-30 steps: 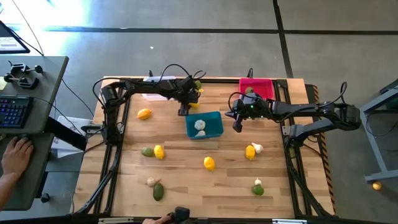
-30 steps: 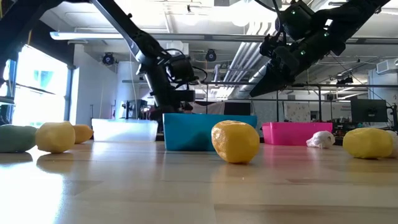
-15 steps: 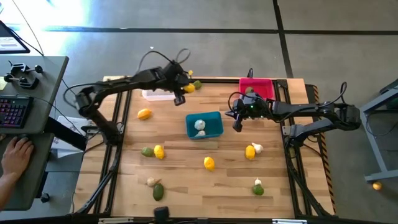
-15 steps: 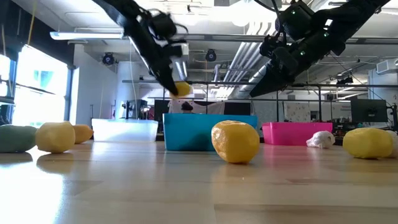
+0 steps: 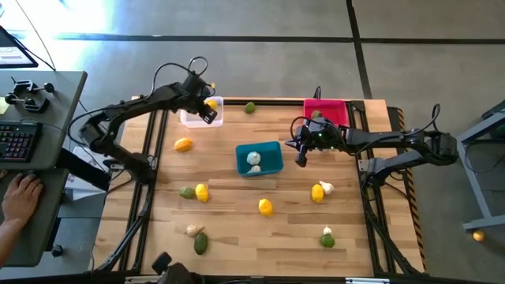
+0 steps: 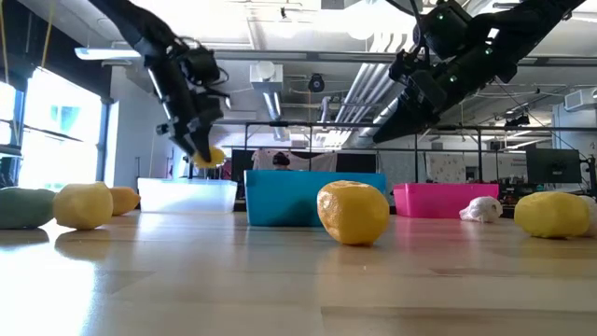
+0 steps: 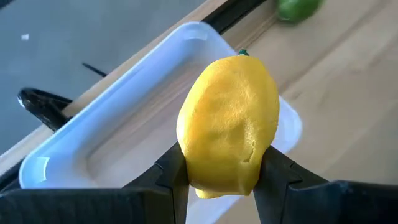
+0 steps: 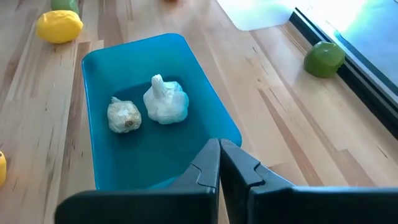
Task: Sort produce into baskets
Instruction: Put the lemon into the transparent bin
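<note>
Gripping lemon, left pincer above white basket; right pincer closed.

The desk is pale wood with visible plank seams and grain, its finish smooth with a soft sheen in the low view. The lemon in the left gripper has a matt, finely pebbled skin. The white basket looks like smooth, glossy, slightly translucent plastic. The blue basket is smooth plastic with a satin finish; the two garlic bulbs in it look dull and wrinkled. The gripper fingers are matt black.
</note>
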`<state>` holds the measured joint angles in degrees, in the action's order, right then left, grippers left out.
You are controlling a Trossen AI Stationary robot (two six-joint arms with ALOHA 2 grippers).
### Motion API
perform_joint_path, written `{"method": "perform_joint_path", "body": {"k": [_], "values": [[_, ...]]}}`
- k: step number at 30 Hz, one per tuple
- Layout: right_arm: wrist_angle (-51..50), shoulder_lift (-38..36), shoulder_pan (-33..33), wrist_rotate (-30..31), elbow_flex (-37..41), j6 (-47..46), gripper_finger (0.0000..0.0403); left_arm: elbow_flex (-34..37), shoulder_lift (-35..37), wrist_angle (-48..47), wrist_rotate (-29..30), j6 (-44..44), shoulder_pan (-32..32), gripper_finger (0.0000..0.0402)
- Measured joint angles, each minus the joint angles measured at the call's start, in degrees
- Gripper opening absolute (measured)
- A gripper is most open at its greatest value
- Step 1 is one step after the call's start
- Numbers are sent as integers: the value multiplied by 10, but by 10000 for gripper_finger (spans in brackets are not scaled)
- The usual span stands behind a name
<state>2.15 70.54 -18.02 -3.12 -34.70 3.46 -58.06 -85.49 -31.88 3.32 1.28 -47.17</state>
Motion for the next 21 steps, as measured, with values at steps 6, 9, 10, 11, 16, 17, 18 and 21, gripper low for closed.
{"method": "perform_joint_path", "body": {"k": [6, 9, 10, 11, 16, 17, 18, 21], "values": [[9, 0, 0, 0, 0, -4, 0, 0, -50, 32, -13, 0, -24, 108], [14, 0, 0, 0, 0, -4, 0, 0, -79, 39, -22, -1, -34, 108], [16, 0, 0, 0, 0, -4, 0, 0, -88, 43, -22, -9, -36, 108], [19, 0, 0, 0, 0, -4, 0, 0, -95, 52, -22, -19, -36, 108], [29, 0, 0, 14, 0, -4, 0, 0, -109, 93, -23, -31, -34, 150], [29, 0, 0, 16, 0, -5, 0, 0, -109, 97, -23, -28, -33, 165], [29, 0, 0, 17, 0, -5, 0, 0, -109, 100, -23, -24, -33, 179], [29, 0, 0, 14, 0, -2, 0, 0, -109, 100, -23, -22, -33, 209]]}}
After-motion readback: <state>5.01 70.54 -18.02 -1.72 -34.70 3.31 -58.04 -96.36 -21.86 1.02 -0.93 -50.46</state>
